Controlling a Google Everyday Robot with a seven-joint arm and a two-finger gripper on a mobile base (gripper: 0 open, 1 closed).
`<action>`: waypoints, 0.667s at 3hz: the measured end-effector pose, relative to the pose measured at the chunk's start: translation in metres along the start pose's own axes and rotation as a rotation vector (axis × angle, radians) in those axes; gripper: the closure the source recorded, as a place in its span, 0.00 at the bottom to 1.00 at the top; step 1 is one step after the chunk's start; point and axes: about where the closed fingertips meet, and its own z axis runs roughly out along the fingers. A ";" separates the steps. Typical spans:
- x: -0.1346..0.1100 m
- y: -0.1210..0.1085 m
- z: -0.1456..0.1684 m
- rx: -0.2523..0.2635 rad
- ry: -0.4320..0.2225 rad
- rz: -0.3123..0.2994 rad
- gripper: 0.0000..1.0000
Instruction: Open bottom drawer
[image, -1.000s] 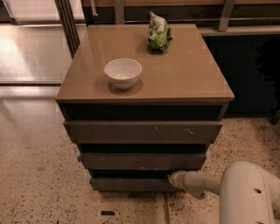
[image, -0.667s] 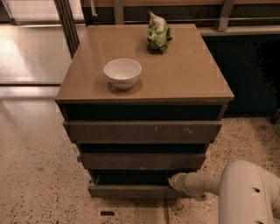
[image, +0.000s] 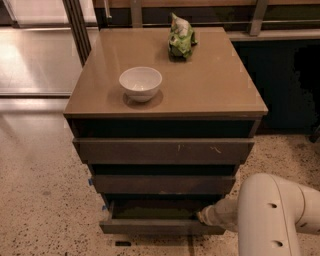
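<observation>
I see the bottom drawer (image: 155, 227) lowest of the three fronts under the table's (image: 215, 95) front edge. It stands a little way out, so its dark inside shows. A bit of blue tape (image: 105, 208) sits at its left end. My gripper (image: 203, 216) is at the drawer's right end, seemingly tucked in behind the front; I cannot tell whether it is clenched or released. The white arm (image: 270, 215) fills the lower right. A bowl (image: 140, 82) sits toward the table's front left corner, a green bag (image: 181, 39) by the back edge.
</observation>
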 end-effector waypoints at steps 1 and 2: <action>0.012 0.000 -0.013 -0.076 0.002 0.051 1.00; 0.017 -0.012 -0.020 -0.189 -0.048 0.139 1.00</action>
